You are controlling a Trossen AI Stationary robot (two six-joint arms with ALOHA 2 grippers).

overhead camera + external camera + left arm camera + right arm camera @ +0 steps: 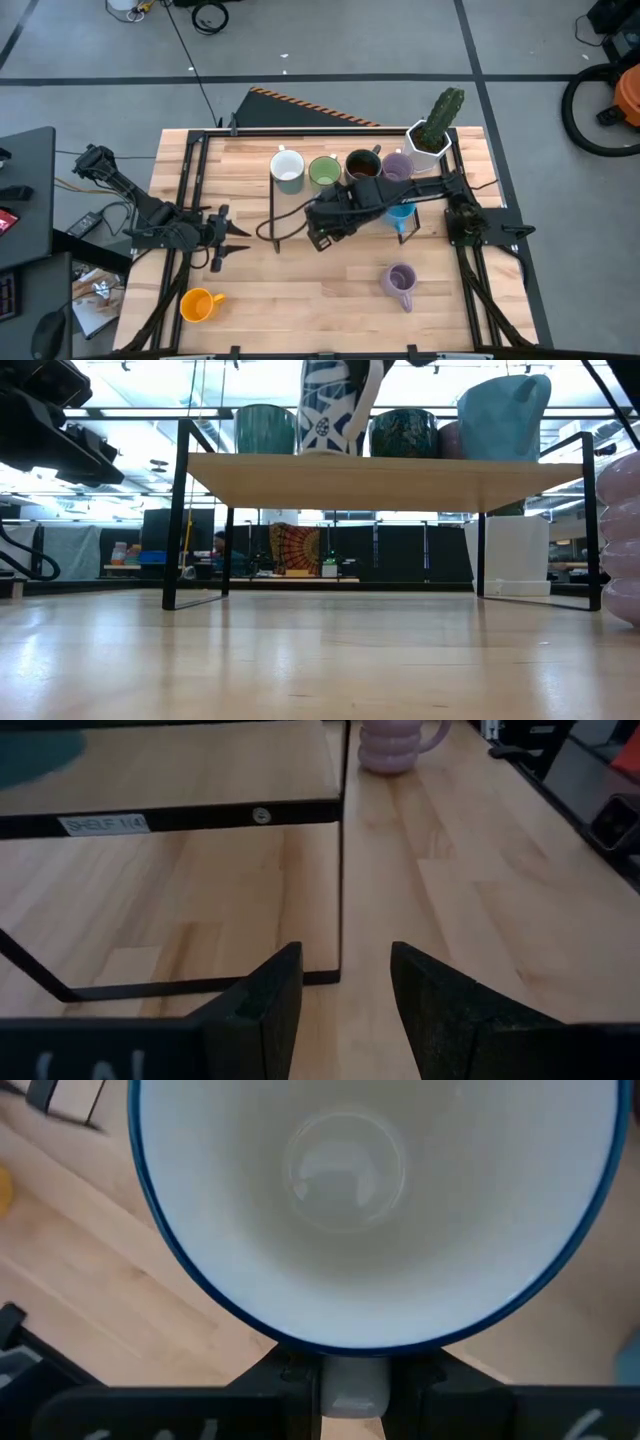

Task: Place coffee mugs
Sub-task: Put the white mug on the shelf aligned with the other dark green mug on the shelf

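A white mug with a blue pattern and blue rim [335, 405] sits in my shut right gripper [322, 238] at the near edge of a low wooden shelf [400, 480]. The arm hides this mug in the high view. In the right wrist view I look into its white inside [350, 1180]. On the shelf stand a white mug [287, 170], a green mug [323, 172], a dark brown mug [361, 165], a lavender mug [397, 165] and a light blue mug [400, 213]. My left gripper [225, 237] is open, left of the shelf. My right gripper [352, 1370] pinches a pale piece of the patterned mug, apparently its handle [350, 1385], between the two fingers, just below the rim. It comes slanting down from the table's right. The mug's base is at the shelf top; whether it rests there cannot be told.
A second lavender mug [400, 285] stands on the table near the shelf's right side. An orange mug [200, 303] lies at the near left. A white hexagonal pot with a cactus [432, 135] stands at the far right corner. The shelf's black legs [342, 850] stand ahead of my left gripper.
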